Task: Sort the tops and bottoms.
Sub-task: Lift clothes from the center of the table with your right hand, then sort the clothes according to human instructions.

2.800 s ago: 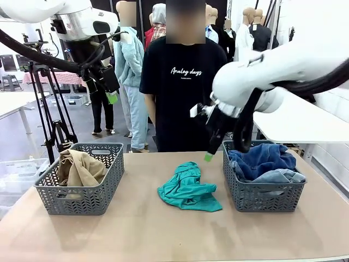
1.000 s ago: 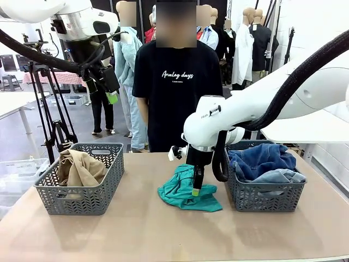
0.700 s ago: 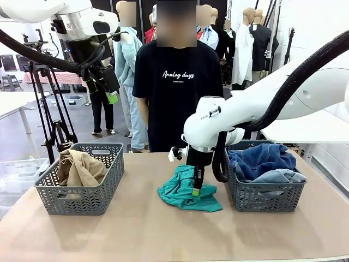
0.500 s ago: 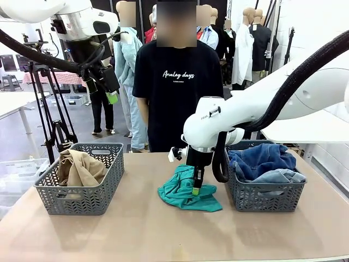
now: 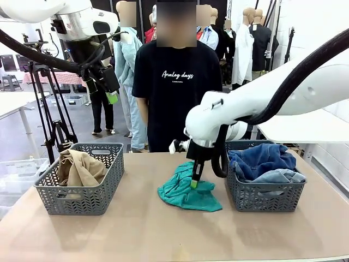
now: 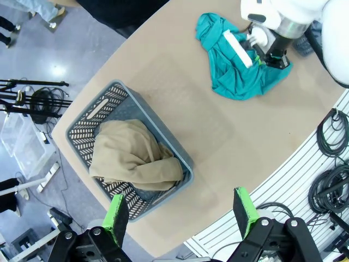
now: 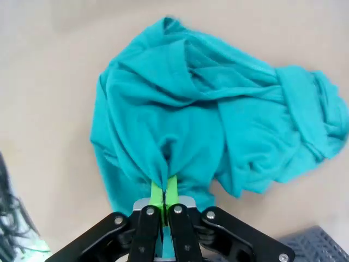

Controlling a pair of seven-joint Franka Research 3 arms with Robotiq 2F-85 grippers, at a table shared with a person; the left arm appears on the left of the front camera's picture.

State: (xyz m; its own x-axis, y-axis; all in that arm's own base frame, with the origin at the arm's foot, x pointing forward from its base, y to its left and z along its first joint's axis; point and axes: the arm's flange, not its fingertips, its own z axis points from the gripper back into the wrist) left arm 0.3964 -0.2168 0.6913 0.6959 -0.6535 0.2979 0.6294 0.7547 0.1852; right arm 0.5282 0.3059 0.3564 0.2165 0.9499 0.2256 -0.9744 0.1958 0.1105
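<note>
The right gripper (image 5: pixel 193 183) is pinching a fold of the teal tee (image 5: pixel 188 191), which is lying on the table (image 5: pixel 163 229) between the two baskets. The left gripper (image 6: pixel 180 213) is hanging spread wide, high above the tan top (image 6: pixel 133 158) in its basket (image 6: pixel 92 112)

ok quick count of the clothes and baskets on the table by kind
tops: 2, tan shirt and teal tee
bottoms: 2, dark denim and pale denim
baskets: 2, left basket and right basket
total: 6
</note>
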